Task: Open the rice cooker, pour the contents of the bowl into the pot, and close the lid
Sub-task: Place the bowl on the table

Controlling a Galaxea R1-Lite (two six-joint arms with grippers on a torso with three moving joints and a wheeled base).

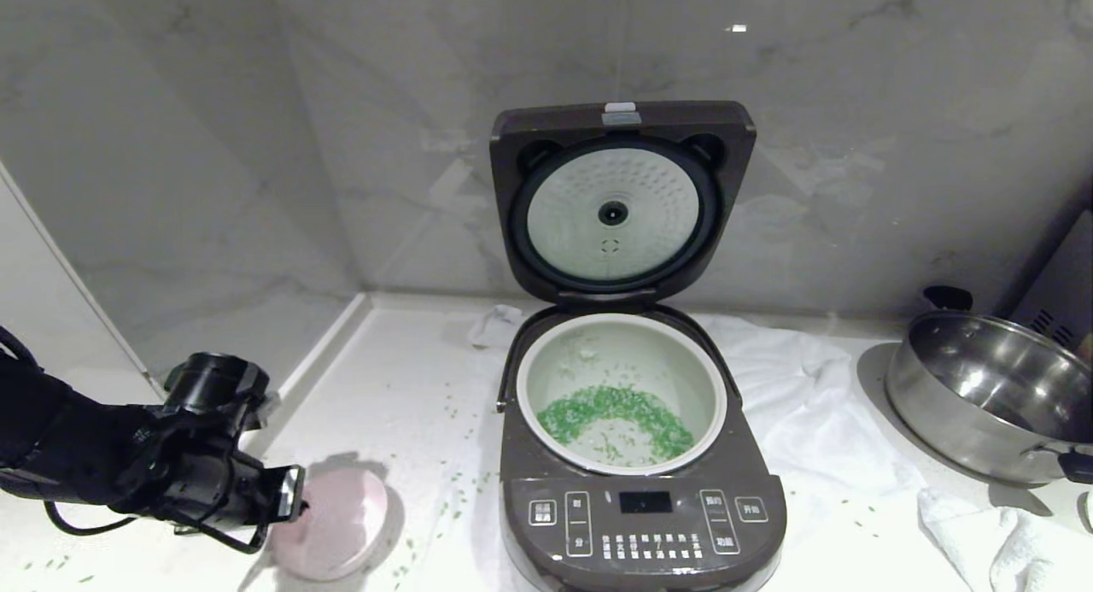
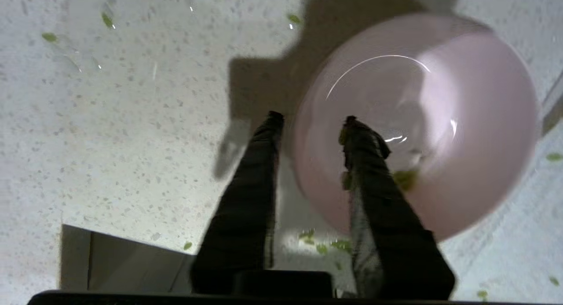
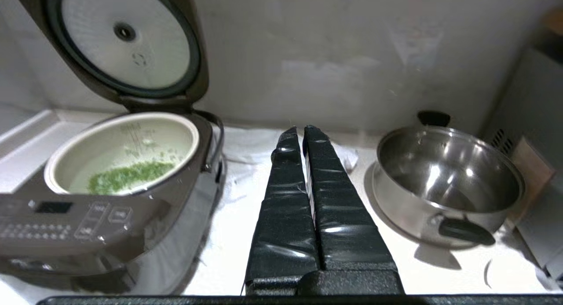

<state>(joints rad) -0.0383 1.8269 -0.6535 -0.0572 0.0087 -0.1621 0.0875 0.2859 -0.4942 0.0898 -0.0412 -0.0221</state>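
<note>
The left tool [image 1: 290,496] hung low at the near left of the bench [image 1: 401,404], its two dark fingers [image 2: 246,199] parted and straddling the rim of the bowl [image 1: 333,524]: one finger stood outside the pale pink wall, the other inside the bowl. Whether either finger pressed the wall could not be told, so the tool read as released rather than clenched. The bowl sat on the bench just left of the rice cooker [image 1: 640,507], nearly empty, with only a few green bits inside near the inner finger.

The right tool [image 3: 303,131] was outside the head view; its wrist camera showed its fingers pressed together, clenched on nothing, above the white cloth [image 1: 803,404] between the cooker and the steel pan [image 1: 990,395].

The cooker stood in the middle of the bench with the lid [image 1: 619,203] raised upright against the marble wall, silvery plate facing forward. The pot [image 1: 622,387] sat in the cooker's body, and the contents of the bowl [image 1: 615,408] lay in it as a green arc on the bottom. Stray green bits were scattered on the bench around the bowl and the cooker.
</note>
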